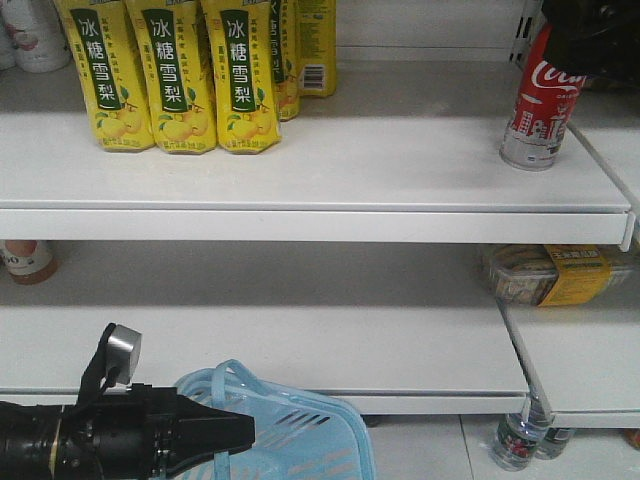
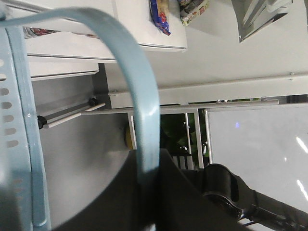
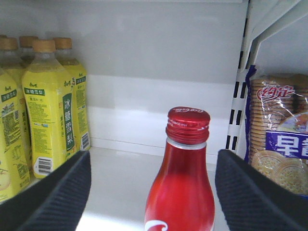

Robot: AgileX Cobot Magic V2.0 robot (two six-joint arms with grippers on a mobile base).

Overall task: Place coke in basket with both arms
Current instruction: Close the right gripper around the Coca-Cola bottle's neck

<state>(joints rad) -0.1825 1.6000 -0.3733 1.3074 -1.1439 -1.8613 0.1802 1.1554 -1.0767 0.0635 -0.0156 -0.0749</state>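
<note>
One coke [image 3: 180, 178], upright between open right claw [image 3: 153, 190] fingers

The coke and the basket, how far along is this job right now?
Done: the left hand is shut on a basket handle, seen wrapped in the left wrist view. In hand: the right hand is open, its fingers on either side of the coke, which stands on the upper shelf, not yet gripped. Left: close on the coke, lift it and lower it into the basket.
</note>
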